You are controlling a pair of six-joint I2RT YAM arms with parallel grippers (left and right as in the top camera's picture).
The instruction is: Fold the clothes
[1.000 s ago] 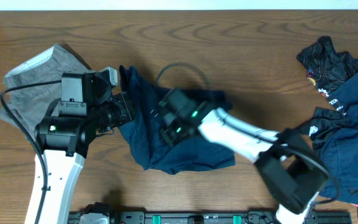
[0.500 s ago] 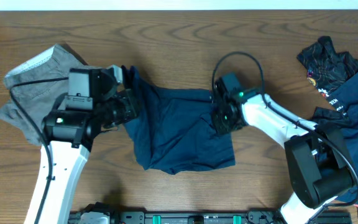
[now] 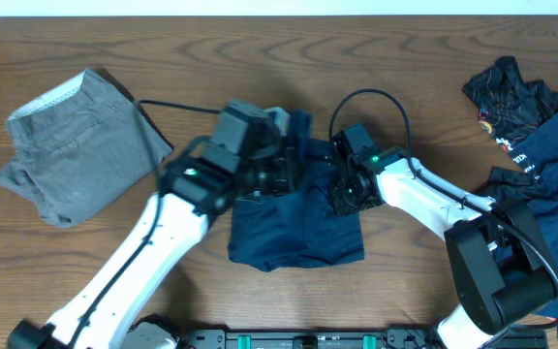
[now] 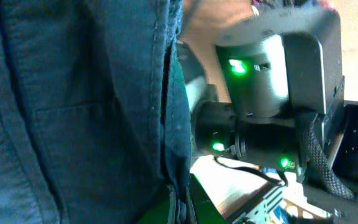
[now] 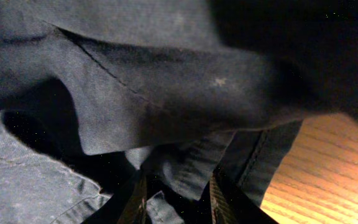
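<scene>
The dark navy shorts (image 3: 298,228) lie at the table's centre, doubled into a narrower shape. My left gripper (image 3: 284,173) is over their top edge, shut on a fabric edge; in the left wrist view the navy cloth (image 4: 73,106) fills the left side and the fingers (image 4: 180,210) pinch its seam. My right gripper (image 3: 344,191) is at the shorts' upper right corner. In the right wrist view its fingers (image 5: 179,196) stand open around a bunched fold of navy fabric (image 5: 166,81). The grey-olive shorts (image 3: 76,145) lie folded at the far left.
A pile of dark garments (image 3: 536,126) lies at the right edge of the table. Bare wooden table (image 3: 260,58) runs along the back. The right arm's body (image 4: 266,81) shows close by in the left wrist view.
My left gripper swung right from beside the grey-olive shorts, carrying the navy shorts' left side over the middle. My right gripper first moved right, then stayed nearly still.
</scene>
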